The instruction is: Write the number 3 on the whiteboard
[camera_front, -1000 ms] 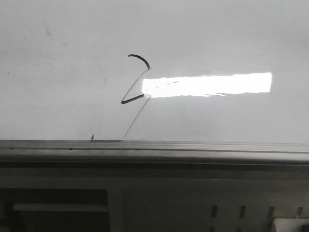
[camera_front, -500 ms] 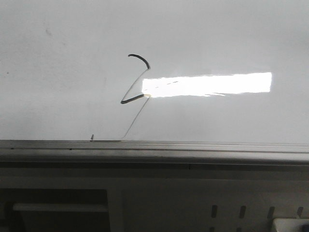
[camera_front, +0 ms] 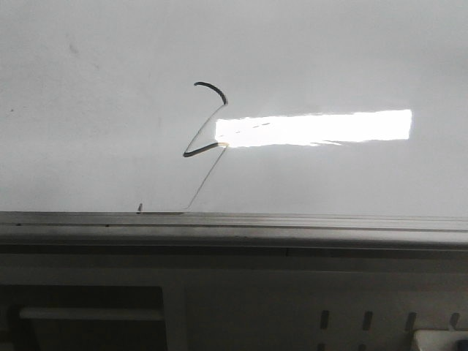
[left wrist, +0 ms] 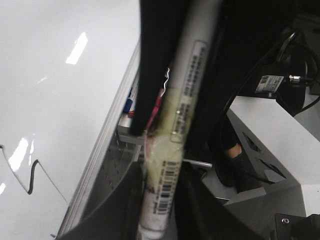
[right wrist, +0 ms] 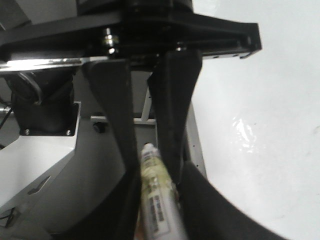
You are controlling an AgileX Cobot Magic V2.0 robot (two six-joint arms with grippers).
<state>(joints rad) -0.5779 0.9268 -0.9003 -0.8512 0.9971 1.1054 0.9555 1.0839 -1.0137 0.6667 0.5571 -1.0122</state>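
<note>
Black fingers of each gripper, left (left wrist: 167,165) and right (right wrist: 150,165), pinched a marker, probably to get its cap off or on. The 3 (camera_front: 205,142) lay on the whiteboard (camera_front: 329,58), well apart from both.

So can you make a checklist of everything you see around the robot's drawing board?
Surface: whiteboard, glossy, with a bright rectangular light reflection.
Job's things: number 3 drawn as a thin black zigzag.
Clutter: tiny dark specks on the board.
Hands: left hand shut on a marker; right hand shut on a marker.
Cables: black cables beside the left arm.
Surroundings: grey slotted panel below the silver frame.
</note>
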